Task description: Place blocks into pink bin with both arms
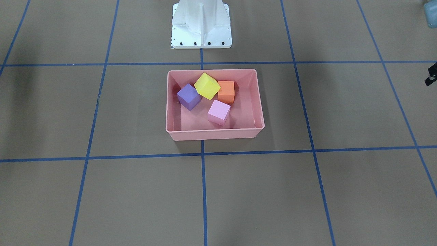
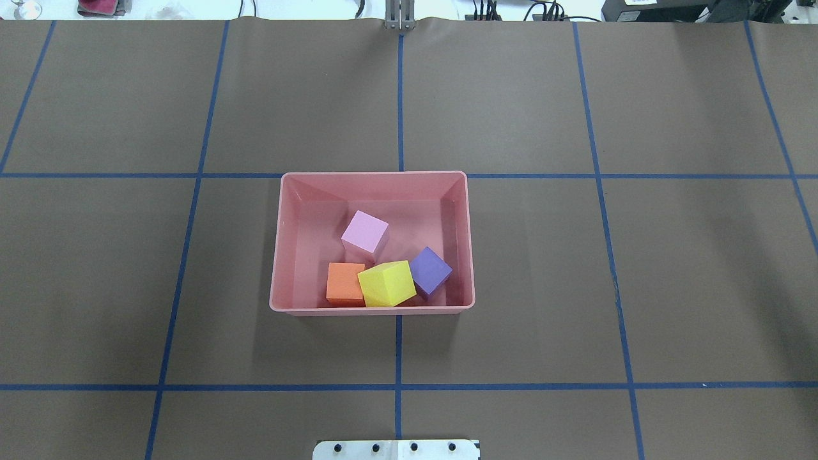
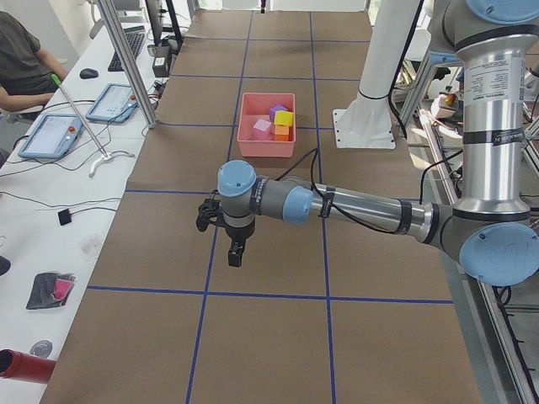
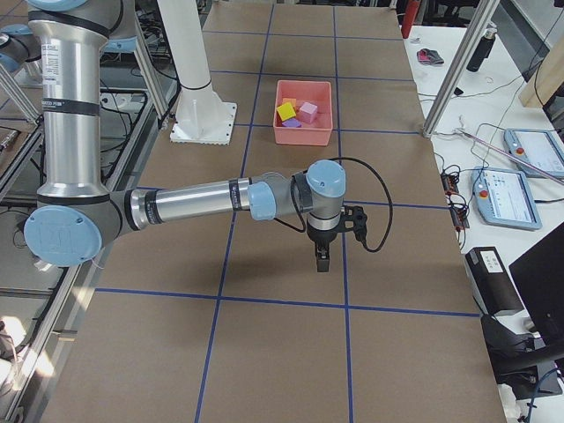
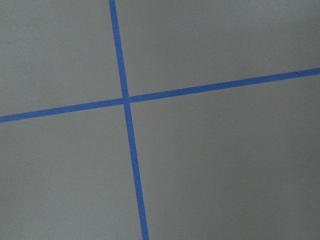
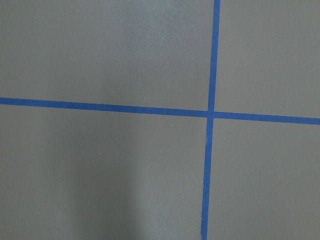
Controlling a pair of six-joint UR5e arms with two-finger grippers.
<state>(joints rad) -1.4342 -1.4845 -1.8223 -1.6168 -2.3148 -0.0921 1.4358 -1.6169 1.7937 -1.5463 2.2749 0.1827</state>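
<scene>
The pink bin sits at the table's middle, also in the overhead view. All four blocks lie inside it: the purple one, the yellow one tilted against its neighbours, the orange one and the pale pink-lilac one. My left gripper hangs fingers down over bare table, well away from the bin. My right gripper hangs the same way at the other end. Both show only in the side views, and they are open. Both wrist views show only brown table and blue tape.
The white fixed base stands just behind the bin. Blue tape lines divide the brown table. A seated operator and tablets are at the side bench, with metal posts along the table's far edge.
</scene>
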